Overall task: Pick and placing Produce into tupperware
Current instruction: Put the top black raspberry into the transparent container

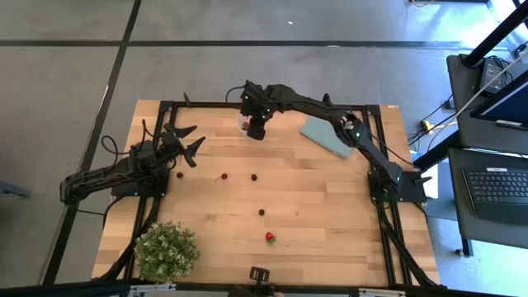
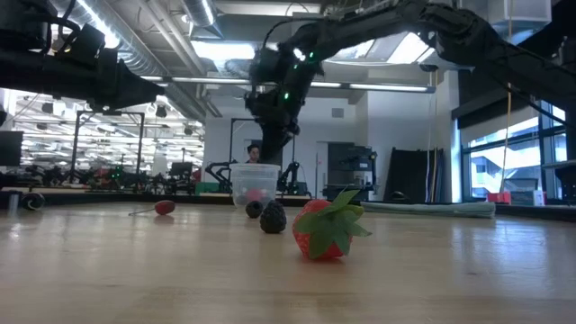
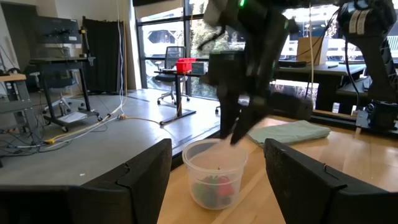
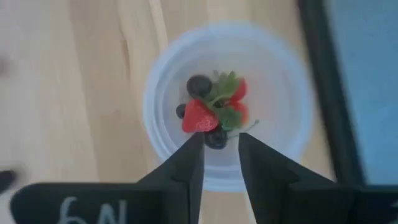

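Right wrist view is looking straight down into the small round clear plastic tupperware (image 4: 227,106), which is sitting at the table's far edge and holding red strawberries and dark berries (image 4: 214,112). Hovering directly above it, the right gripper (image 4: 221,152) is keeping its fingers narrowly parted and empty. Loose produce pieces (image 1: 261,212) are lying mid-table. Left gripper (image 1: 188,144) is waiting open at the left.

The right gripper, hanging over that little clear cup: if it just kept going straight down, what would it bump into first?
Most likely the berries piled in the tupperware. The right gripper points down into its open mouth, fingers slightly apart, though depth is hard to judge.
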`<move>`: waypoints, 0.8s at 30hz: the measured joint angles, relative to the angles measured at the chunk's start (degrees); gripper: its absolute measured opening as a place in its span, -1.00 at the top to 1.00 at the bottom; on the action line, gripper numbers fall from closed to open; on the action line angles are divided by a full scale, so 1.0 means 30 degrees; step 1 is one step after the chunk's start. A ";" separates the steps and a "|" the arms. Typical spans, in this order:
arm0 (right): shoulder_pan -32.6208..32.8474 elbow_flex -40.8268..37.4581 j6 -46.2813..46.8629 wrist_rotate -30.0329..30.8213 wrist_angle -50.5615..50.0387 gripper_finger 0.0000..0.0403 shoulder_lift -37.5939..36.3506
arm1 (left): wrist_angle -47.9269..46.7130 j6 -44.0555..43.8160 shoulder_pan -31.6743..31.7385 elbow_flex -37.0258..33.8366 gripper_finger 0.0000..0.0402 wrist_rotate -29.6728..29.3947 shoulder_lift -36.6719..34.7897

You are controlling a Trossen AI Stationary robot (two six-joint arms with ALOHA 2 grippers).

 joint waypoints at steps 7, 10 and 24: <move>0.0439 0.0082 -0.0516 -0.0614 -0.0885 0.47 -0.2934 | 0.0000 0.0000 -0.0007 -0.0002 -0.23 -0.0007 0.0005; 0.0936 0.0078 -0.0225 -0.2412 -0.0980 0.48 -0.4267 | 0.0000 0.0000 -0.0007 0.0005 -0.23 -0.0007 0.0005; 0.4032 -0.0528 -0.1105 -0.7466 0.0356 0.47 -0.6859 | 0.0000 -0.0029 0.0000 0.0005 -0.23 0.0004 0.0005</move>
